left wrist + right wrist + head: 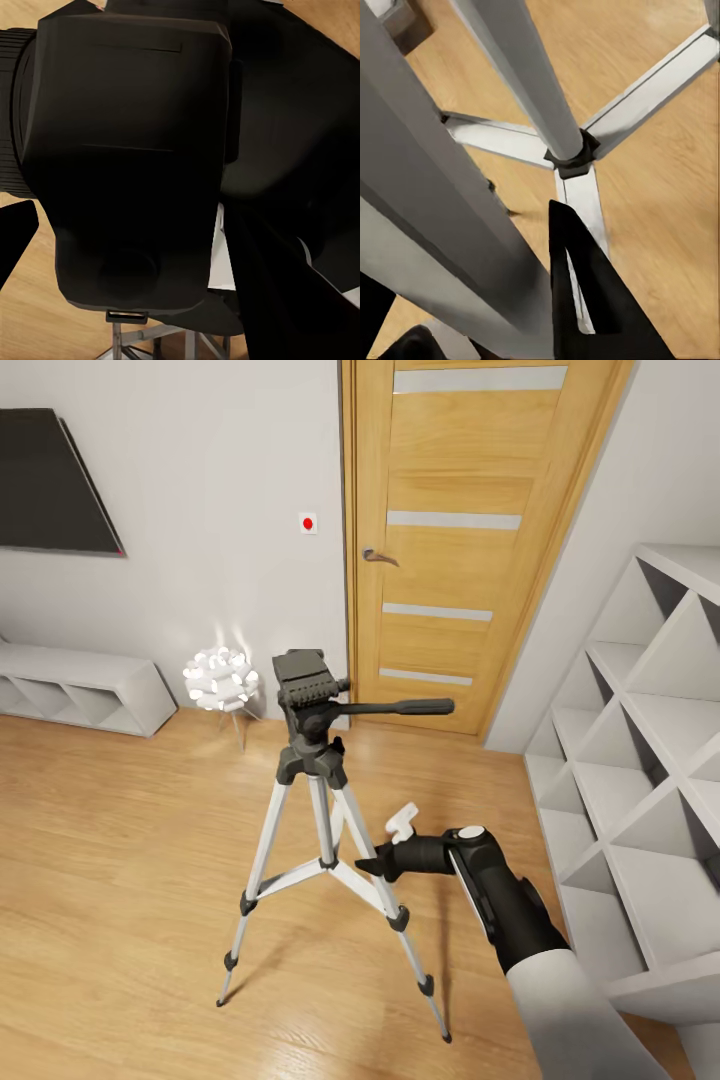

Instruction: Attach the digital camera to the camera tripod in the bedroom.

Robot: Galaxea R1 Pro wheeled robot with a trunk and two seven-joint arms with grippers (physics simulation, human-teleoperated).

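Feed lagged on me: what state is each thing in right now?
camera tripod: standing upright, legs spread, head bare.
digital camera: close before the left wrist camera, not on the tripod.
right gripper: down among the tripod legs, jaw state unclear.
door: closed.
wall screen: dark.

Camera tripod (320,830) stands upright on the light wood plank floor in the bedroom (120,840), in front of the wooden door. Three silver legs splayed, black joints and feet, center brace spread. Black head on top, mounting plate bare, long side handle sticking out level. Digital camera (127,165): black chunky body, close up in the left wrist view, tripod legs just beyond it.
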